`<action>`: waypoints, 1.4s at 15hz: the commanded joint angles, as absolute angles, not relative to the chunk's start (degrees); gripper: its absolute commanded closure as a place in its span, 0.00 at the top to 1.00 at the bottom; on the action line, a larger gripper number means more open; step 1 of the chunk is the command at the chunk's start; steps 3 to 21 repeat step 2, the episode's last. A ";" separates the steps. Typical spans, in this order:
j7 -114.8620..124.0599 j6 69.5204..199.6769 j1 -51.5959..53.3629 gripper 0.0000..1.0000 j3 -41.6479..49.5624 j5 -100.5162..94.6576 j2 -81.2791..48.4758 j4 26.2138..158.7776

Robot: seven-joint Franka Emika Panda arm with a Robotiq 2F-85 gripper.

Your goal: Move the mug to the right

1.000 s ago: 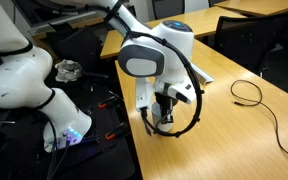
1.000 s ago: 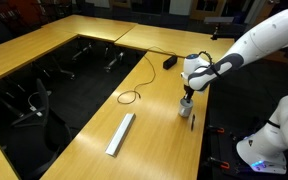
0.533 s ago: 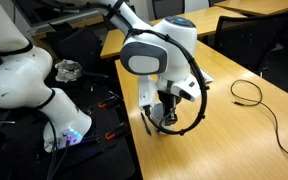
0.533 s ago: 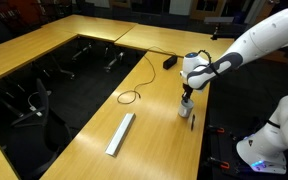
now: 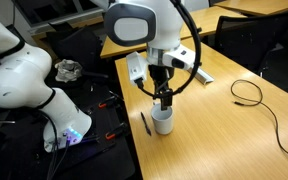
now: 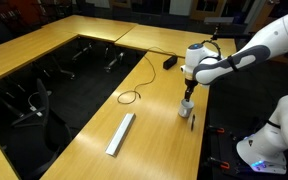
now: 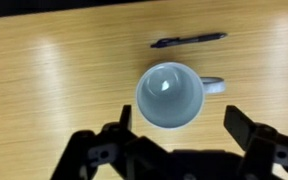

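The mug [image 7: 170, 96] is a small white cup standing upright on the wooden table [image 7: 44, 70], its handle pointing right in the wrist view. My gripper [image 7: 181, 125] is open and hovers just above it, with a dark finger on either side of the rim and touching nothing. In both exterior views the mug [image 5: 162, 121] [image 6: 185, 110] stands near the table's edge, directly below the gripper [image 5: 164, 98] [image 6: 188, 98].
A black pen [image 7: 189, 40] [image 5: 144, 123] lies beside the mug. A long grey bar [image 6: 120, 133] lies further along the table. A black cable [image 5: 246, 92] [image 6: 130, 96] loops on the wood. The table edge runs close to the mug.
The gripper has opened, let go of the mug and risen above it. The mug stays where it stood on the table.
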State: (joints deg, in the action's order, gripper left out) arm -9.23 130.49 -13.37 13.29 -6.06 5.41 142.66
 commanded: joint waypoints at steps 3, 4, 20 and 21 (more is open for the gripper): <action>-3.02 124.74 -12.48 1.00 10.79 -10.02 13.25 144.27; -3.02 124.74 -12.48 1.00 10.79 -10.02 13.25 144.27; -3.02 124.74 -12.48 1.00 10.79 -10.02 13.25 144.27; -3.02 124.74 -12.48 1.00 10.79 -10.02 13.25 144.27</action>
